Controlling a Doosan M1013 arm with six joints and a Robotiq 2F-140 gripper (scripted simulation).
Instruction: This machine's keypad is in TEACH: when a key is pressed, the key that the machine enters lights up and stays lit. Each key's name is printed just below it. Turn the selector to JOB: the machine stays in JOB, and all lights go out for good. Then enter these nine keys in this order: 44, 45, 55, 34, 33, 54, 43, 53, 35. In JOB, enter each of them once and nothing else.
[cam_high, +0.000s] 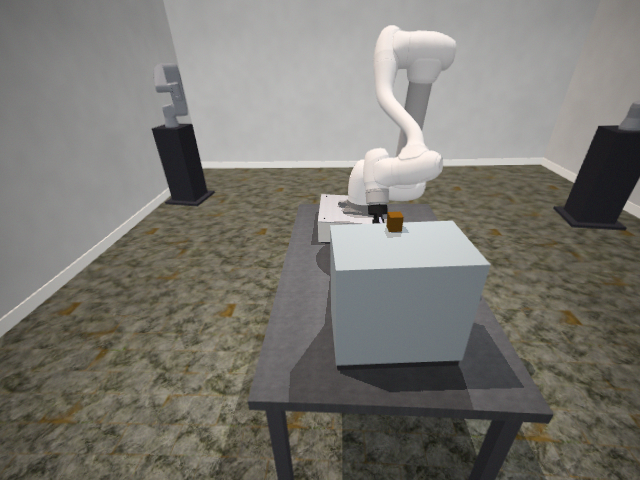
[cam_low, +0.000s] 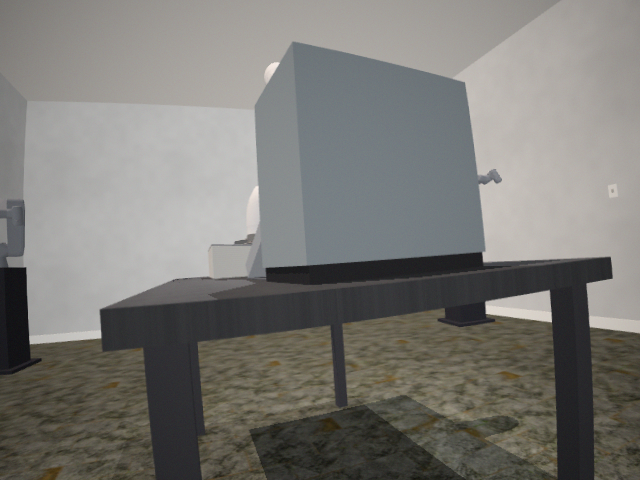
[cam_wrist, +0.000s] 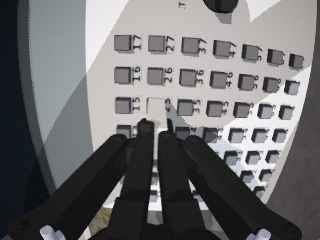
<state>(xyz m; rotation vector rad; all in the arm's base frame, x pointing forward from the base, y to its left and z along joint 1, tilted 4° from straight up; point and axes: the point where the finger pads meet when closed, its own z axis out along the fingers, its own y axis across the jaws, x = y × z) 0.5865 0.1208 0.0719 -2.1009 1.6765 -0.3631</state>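
Observation:
The machine (cam_high: 403, 310) (cam_low: 382, 160) is a pale blue-grey box whose keypad side faces away from the top and exterior views. In the wrist view its keypad panel (cam_wrist: 102, 60) shows rows of square keys with names printed sideways. The key between 15 and 35, key 25, is pale and lit; the other visible keys are dark grey. My gripper (cam_wrist: 156, 111) (cam_high: 378, 220) is shut and empty, its tips at the lower edge of key 25 in the wrist view. The fingers hide key 24 and several lower keys. The black selector (cam_wrist: 220, 4) is cut off by the top edge, with a letter T beside it.
An orange block (cam_high: 394, 222) is at the far top edge of the machine. The machine stands on a dark table (cam_high: 299, 330) (cam_low: 206, 315). The robot's white base box (cam_high: 330, 227) (cam_low: 227, 260) is behind it. Black pedestals (cam_high: 180, 160) (cam_high: 602, 175) stand by the walls.

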